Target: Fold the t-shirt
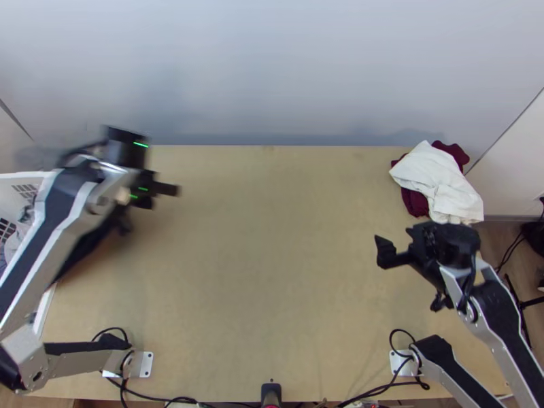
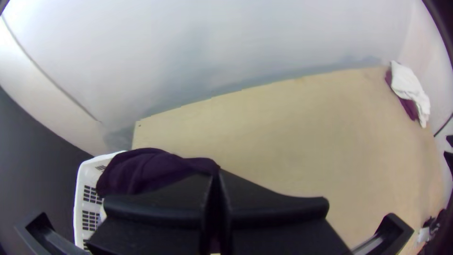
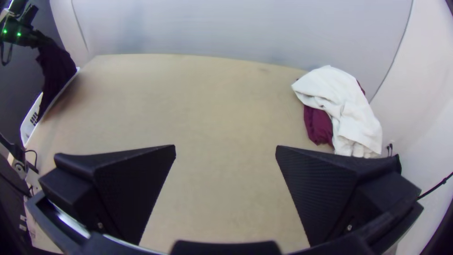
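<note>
Left wrist view, dark purple t-shirt (image 2: 146, 171), seemingly bunched, clamped in left end effector (image 1: 137, 198), right end effector (image 1: 411, 276) apart

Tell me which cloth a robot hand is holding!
The dark purple cloth, hanging from the left gripper at the white basket. The white cloth and maroon cloth lie piled on the table.

top: high, steeply down | wrists: nearer, across | shared: table (image 1: 272, 272)
</note>
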